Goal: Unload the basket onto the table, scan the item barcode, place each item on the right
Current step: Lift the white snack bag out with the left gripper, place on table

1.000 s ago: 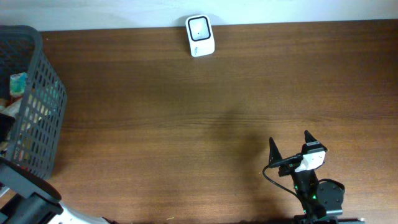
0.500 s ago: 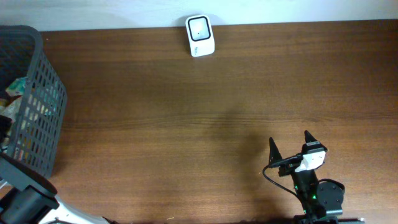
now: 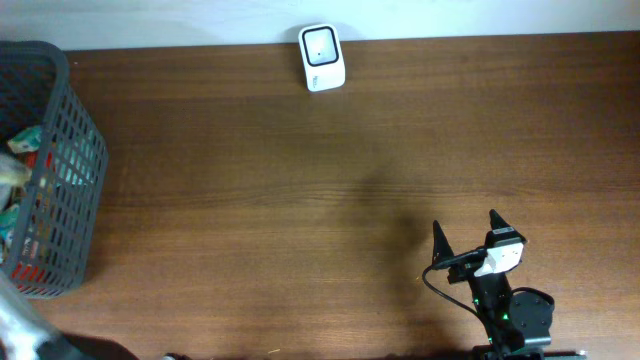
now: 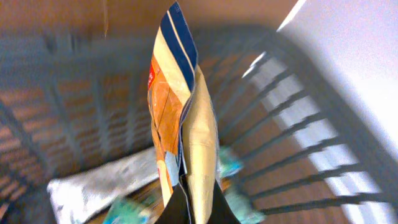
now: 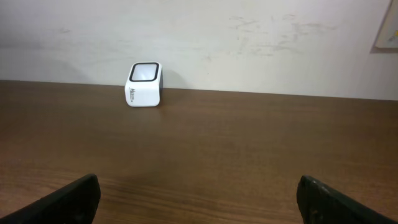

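Orange-and-blue snack bag (image 4: 180, 118) is pinched tight in the left gripper (image 4: 189, 210), grey basket (image 4: 298, 124) below and behind it, so I'd call this pickup, next it needs hauling to the scanner (image 3: 322, 57) well away, while the right gripper (image 3: 468, 243) sits wide open.

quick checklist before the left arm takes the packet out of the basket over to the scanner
1. Grip: left gripper is shut on one edge of the snack packet. ok
2. Packet clear of the basket: the packet is lifted above its walls and other packets lie below. ok
3. Path over the table: bare wood between basket and scanner. ok
4. Scanner in place: standing at the far edge. ok
5. Right gripper: open and empty near the front edge, away from that path. ok
6. Barcode side: none shows on the faces in view. cannot tell
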`<state>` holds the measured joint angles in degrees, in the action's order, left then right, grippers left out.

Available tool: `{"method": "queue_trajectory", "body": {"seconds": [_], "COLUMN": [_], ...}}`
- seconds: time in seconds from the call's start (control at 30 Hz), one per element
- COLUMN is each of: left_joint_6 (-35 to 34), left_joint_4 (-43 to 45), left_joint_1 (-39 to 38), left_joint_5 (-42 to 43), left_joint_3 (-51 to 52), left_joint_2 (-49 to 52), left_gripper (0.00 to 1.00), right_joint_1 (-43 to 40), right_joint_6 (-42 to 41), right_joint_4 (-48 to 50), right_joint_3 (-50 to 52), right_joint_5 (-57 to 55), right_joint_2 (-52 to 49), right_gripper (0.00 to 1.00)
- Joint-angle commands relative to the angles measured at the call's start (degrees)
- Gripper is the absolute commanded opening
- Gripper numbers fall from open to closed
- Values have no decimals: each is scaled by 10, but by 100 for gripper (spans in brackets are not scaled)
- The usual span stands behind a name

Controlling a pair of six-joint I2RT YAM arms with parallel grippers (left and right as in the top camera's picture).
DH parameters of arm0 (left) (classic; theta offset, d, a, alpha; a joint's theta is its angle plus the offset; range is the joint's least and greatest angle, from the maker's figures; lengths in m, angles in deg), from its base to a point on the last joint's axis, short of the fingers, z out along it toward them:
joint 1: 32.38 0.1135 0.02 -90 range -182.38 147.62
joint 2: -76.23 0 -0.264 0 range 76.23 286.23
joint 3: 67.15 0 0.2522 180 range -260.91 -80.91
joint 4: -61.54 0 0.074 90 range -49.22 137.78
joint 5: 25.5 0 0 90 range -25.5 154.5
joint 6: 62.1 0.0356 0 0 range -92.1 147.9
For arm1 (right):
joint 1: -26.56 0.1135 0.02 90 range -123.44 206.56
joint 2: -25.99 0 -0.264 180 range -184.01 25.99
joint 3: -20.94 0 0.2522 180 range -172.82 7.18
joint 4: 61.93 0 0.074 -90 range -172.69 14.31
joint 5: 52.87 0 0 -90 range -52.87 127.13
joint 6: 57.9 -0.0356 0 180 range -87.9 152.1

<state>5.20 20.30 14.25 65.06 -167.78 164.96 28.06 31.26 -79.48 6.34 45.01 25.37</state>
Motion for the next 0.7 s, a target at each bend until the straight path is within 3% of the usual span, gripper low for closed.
{"method": "queue_trajectory", "body": {"seconds": [0.0,0.13,0.37,0.5,0.67], "left_joint_6": [8,18,18,18,46], "left_joint_4": [19,43,68,-16,-80], "left_joint_1": [-17,-45,-181,-310,-482], "left_joint_5": [38,65,256,271,275], "left_joint_3": [-6,-6,-5,-5,-5], "left_joint_2": [-80,-163,-217,-179,-39], "left_gripper": [0,0,0,0,0], "right_joint_1": [-4,-4,-4,-4,-4], "right_joint_6": [2,2,2,2,2], "right_joint_4": [1,1,1,1,1], "right_joint_3": [5,5,5,5,5], "right_joint_5": [5,5,5,5,5], "right_joint_2": [4,4,4,4,4], "right_gripper": [99,99,99,99,99]}}
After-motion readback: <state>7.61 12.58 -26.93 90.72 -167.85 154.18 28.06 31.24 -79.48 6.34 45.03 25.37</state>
